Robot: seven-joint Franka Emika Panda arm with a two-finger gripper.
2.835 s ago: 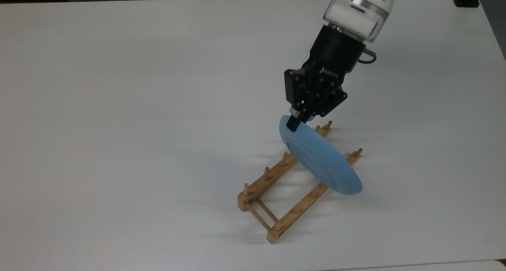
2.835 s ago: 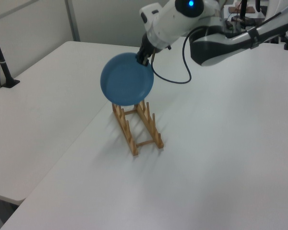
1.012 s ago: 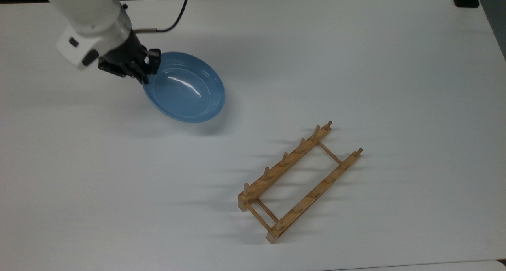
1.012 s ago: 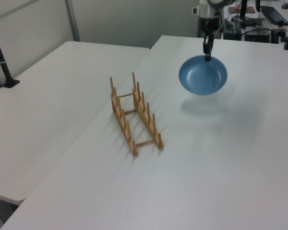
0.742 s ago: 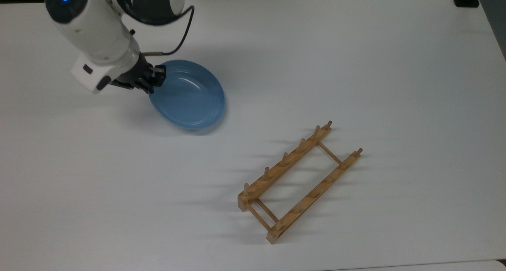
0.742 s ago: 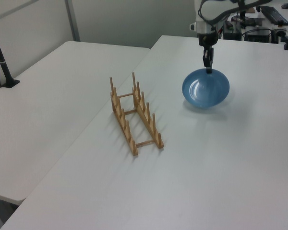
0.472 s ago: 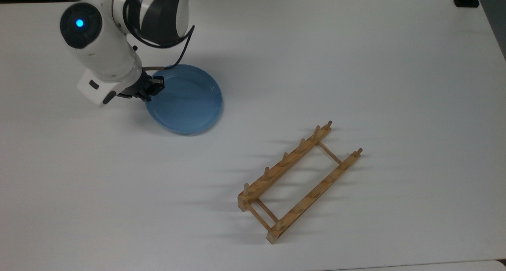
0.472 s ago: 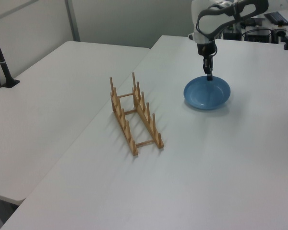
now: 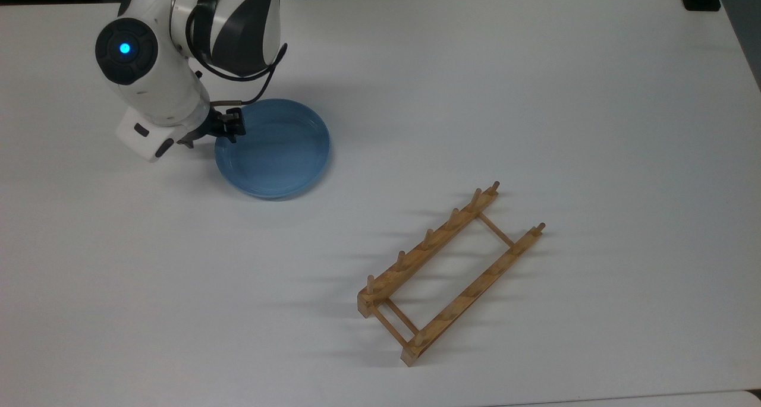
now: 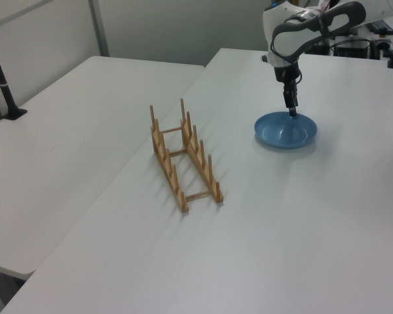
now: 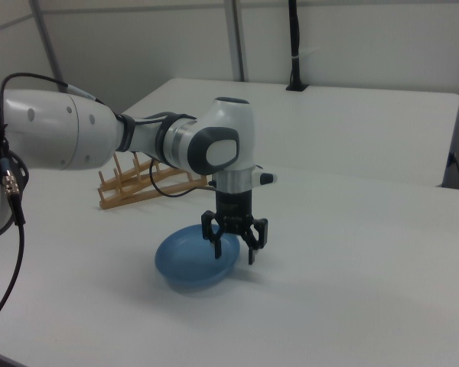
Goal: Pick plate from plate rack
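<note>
Top view: the plate [image 9: 273, 150] lies flat on the worktop [image 9: 535, 98] toward its far left corner, well apart from the rack [image 9: 449, 273]. Left view: the pincer [image 10: 292, 111] stands over the plate's far rim. Right view: the pincer [image 11: 235, 246] is spread open astride the rim, gripping nothing.

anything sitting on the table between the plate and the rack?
Nothing: in the top view the stretch of white table between the plate and the plate rack is bare; the left view agrees.

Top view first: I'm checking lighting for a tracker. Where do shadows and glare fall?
Top view: plate rack pegs cast faint streaks leftward on the table; soft sheen inside the plate. Left view: rack shadow barely visible. Right view: dark shadow under the plate, gripper over its rim.
</note>
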